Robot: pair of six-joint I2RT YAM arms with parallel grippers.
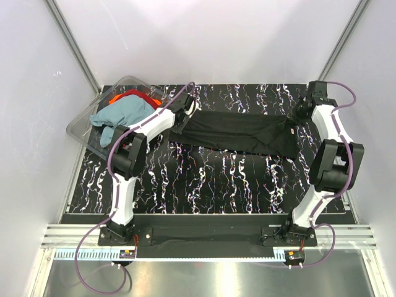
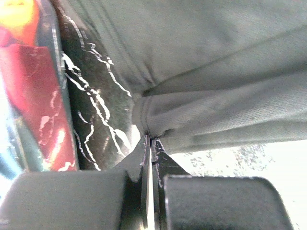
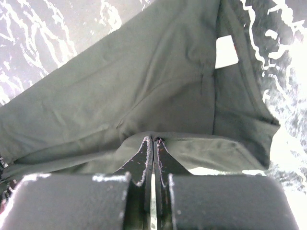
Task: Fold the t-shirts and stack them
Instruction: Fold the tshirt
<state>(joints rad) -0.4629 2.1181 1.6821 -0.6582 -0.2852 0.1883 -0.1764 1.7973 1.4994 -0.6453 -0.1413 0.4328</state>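
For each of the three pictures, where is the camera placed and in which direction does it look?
Top view: above and behind the arms, looking down at the table, the black shirt and the tub; both arms show whole.
Left wrist: on the left arm, facing along the shut left gripper to the shirt's edge.
Right wrist: likewise, along the shut right gripper.
Shared: both wrist views show that shirt pinched.

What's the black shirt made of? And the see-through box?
The black shirt looks like soft, matte knit cloth: it sags and creases, and a fine weave shows up close. The box seems to be clear, glossy hard plastic: you can see through its walls, and its rim catches the light.
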